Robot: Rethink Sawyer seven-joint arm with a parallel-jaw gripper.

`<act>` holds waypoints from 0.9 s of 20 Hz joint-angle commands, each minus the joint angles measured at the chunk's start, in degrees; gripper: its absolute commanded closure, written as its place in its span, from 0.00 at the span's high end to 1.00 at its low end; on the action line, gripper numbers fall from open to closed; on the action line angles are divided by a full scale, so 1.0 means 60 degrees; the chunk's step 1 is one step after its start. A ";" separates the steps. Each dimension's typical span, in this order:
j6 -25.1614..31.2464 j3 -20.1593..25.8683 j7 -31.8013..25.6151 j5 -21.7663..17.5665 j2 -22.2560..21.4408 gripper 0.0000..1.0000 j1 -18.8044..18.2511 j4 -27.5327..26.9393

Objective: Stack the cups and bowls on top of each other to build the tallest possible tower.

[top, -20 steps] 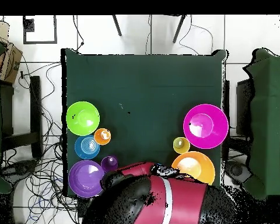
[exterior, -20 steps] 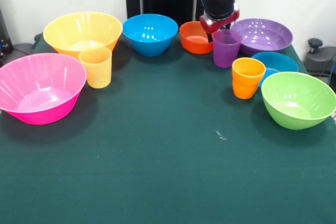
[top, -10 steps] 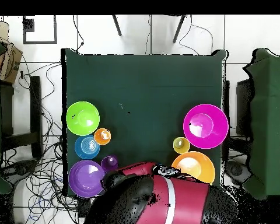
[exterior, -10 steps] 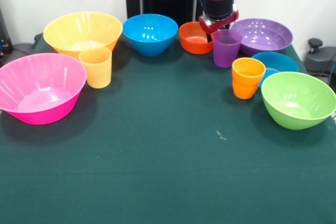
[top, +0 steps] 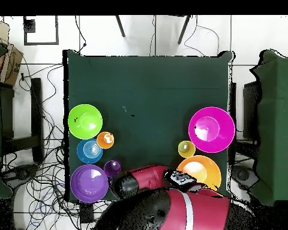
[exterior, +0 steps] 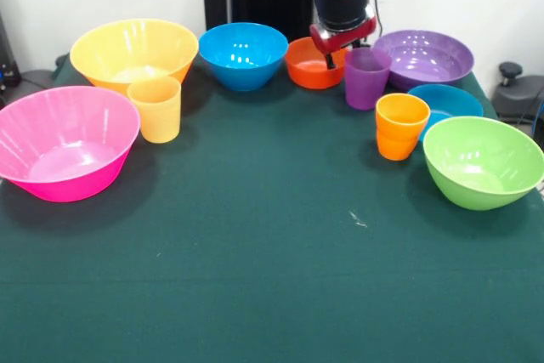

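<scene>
We are at the reaching step, and no tower stands yet. The red and black arm's gripper (exterior: pixel 331 59) hangs at the rim of the small glossy red-orange plastic bowl (exterior: pixel 310 63), on the side of that bowl nearest the tapered purple plastic cup (exterior: pixel 366 77). A dark tip dips toward the bowl's rim, but we cannot tell whether the jaws are apart or together, nor whether they touch the bowl (the overhead view is no help, since the arm covers that spot).

Taking the red-orange bowl as our landmark: the medium blue glossy bowl (exterior: pixel 243 55) sits just beside it on the side away from the purple cup, and the big yellow bowl (exterior: pixel 133 53) lies farther along that same side, with the yellow-orange tumbler (exterior: pixel 155 108) in front of it. The big pink bowl (exterior: pixel 63 142) is well apart from our landmark, toward the near corner. Past the purple cup sits the wide purple bowl (exterior: pixel 423 58); in front of that are the small blue bowl (exterior: pixel 450 101), the orange cup (exterior: pixel 400 126) and the lime green bowl (exterior: pixel 484 161). Everything rests separately on the green-covered bench (exterior: pixel 272 252).

Next, we judge, the gripper must settle over one wall of the red-orange bowl, grip it, and lift clear without knocking the purple cup close alongside.
</scene>
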 commanded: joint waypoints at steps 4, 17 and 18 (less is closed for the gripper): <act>-0.0763 0.0284 0.1256 -0.0083 -0.0050 0.00 -0.0065 -0.0188; -0.1376 0.0093 0.1779 -0.0059 0.0115 0.00 0.0267 -0.0130; -0.1360 0.0086 0.1831 -0.0032 0.0088 0.00 0.0274 -0.0098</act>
